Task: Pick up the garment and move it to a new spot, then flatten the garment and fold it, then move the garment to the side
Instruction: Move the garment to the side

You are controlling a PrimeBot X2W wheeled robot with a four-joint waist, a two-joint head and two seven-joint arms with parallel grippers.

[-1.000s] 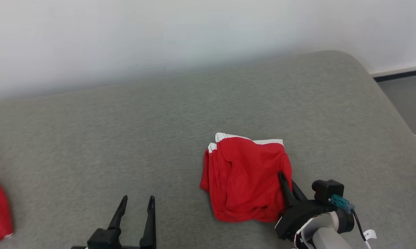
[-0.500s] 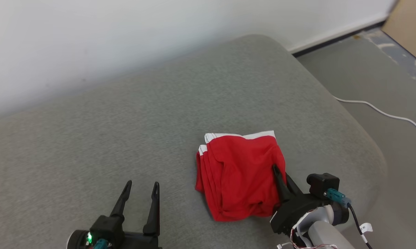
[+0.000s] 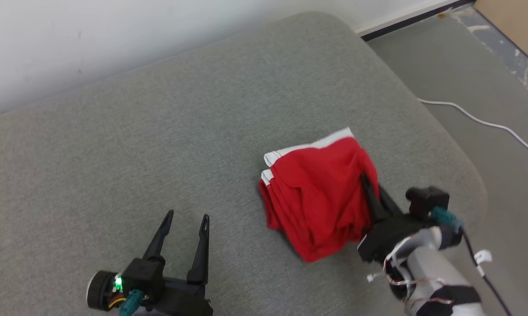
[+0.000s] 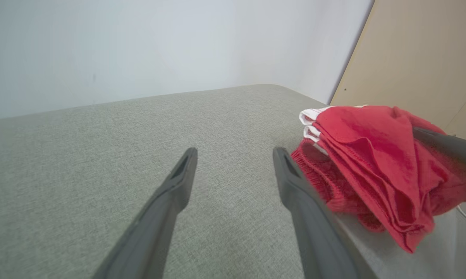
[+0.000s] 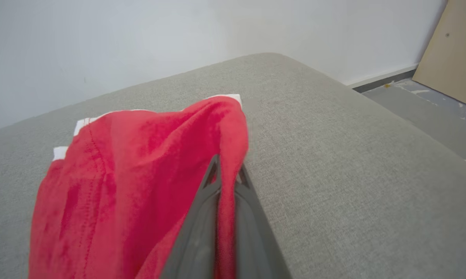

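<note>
A broad grey fabric-covered cushion (image 3: pixel 114 153) with a rounded corner spreads under both arms, with a plain white wall (image 3: pixel 114 35) beyond the fingertips and a grey floor (image 3: pixel 465 66) past the cushion's corner, off to the right of the right gripper. The folded red knit garment with a white band along one edge (image 3: pixel 321 193) lies just left of the right gripper (image 3: pixel 371 193), its stacked layers fanning away from the fingers and its white band on the side farthest from the wrist. The pale right forearm (image 3: pixel 426 267), wrapped in thin wires, reaches in from below and angles up and to the left. Its two dark fingers are pressed together on the garment's right edge, which rises in a ridge between the tips in the right wrist view (image 5: pixel 227 170). The left gripper (image 3: pixel 188 216) is well apart from the garment, which sits ahead of it and to its right. It is held low above bare cushion, fingers spread wide with nothing between them (image 4: pixel 236 151). A thin white cable (image 3: pixel 479 120) trails across the floor.
</note>
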